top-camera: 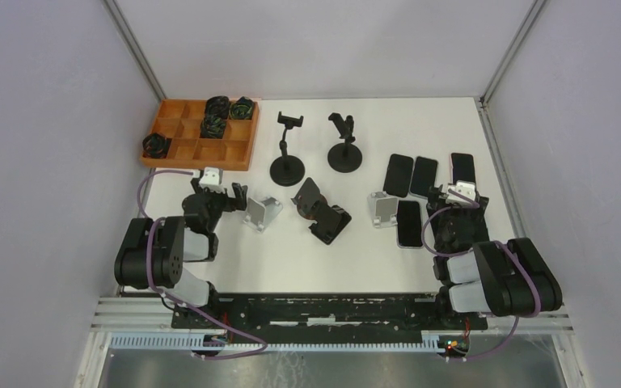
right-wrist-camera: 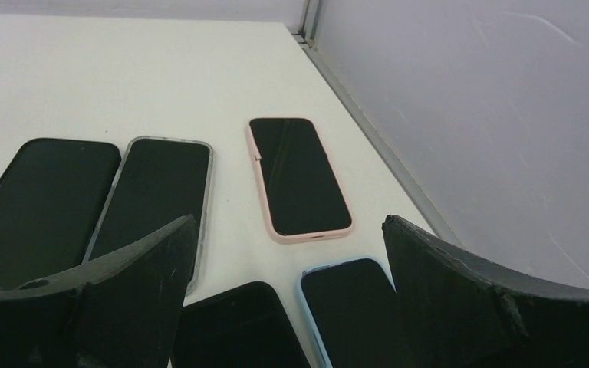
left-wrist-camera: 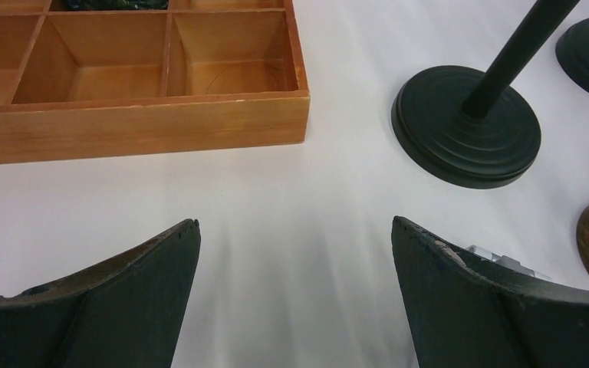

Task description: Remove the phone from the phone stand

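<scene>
The white desk (top-camera: 323, 263) holds a wooden tray (top-camera: 202, 163), black and silver stands (top-camera: 288, 170), and flat phones (top-camera: 398, 174).

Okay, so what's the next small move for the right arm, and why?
Probably lift the right gripper slightly, jaws open as they are. No stand in the top view seems to hold a phone, not even the silver stand nearest it, and the phones lie flat on the table, so nothing seems left to remove.

Black arms (top-camera: 158, 255), purple cables (top-camera: 139, 196); white wrist cameras (top-camera: 211, 175); scuffed dark jaws.
</scene>
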Motion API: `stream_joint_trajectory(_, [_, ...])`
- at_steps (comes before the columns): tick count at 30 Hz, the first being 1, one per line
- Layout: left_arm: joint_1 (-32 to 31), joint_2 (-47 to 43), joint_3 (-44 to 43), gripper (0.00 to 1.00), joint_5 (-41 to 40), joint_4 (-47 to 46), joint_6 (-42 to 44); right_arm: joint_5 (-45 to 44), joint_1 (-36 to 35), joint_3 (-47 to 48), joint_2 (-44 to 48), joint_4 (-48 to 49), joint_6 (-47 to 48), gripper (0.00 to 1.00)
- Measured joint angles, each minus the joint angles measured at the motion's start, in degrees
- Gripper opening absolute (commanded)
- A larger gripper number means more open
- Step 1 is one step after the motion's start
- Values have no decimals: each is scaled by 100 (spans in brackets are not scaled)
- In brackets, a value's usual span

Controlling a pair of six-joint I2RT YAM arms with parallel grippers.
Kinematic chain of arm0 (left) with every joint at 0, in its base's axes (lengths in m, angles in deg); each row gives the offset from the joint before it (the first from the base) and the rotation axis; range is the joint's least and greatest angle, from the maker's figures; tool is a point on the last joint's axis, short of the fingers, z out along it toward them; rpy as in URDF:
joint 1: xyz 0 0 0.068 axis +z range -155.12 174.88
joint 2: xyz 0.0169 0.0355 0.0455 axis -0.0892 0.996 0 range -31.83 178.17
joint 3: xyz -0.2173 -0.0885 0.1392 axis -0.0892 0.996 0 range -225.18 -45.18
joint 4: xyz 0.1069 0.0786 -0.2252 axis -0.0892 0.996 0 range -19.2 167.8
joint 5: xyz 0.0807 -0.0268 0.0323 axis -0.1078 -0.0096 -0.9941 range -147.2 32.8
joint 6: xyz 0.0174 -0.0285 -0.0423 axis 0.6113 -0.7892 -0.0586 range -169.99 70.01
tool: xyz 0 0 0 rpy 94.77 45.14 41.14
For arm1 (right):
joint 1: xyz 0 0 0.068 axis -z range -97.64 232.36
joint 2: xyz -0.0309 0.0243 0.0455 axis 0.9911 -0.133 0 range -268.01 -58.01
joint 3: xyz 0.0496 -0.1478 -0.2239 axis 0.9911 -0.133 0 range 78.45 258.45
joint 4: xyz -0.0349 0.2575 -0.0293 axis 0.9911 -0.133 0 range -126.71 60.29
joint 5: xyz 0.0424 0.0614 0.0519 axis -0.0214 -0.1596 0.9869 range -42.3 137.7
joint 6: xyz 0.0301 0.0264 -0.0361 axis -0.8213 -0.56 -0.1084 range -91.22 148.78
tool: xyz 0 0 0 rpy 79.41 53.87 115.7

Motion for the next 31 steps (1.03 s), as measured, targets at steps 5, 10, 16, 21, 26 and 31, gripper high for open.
stream_joint_trajectory(5, [0,2,0,100,-70,-13,0,208,44,0,24,-260,-144,98])
stream_joint_trajectory(10, [0,2,0,100,-70,-42,0,295,46,0,24,-297,-166,98])
stream_joint_trajectory(16, [0,2,0,100,-70,-42,0,350,48,0,24,-299,-173,98])
stream_joint_trajectory(21, [0,4,0,100,-70,-42,0,352,48,0,24,-299,-173,98])
stream_joint_trajectory(26, [0,4,-2,100,-74,-37,0,354,48,0,24,-299,-173,98])
stream_joint_trajectory(31, [0,26,-11,100,-101,-35,2,352,48,0,24,-299,-173,98])
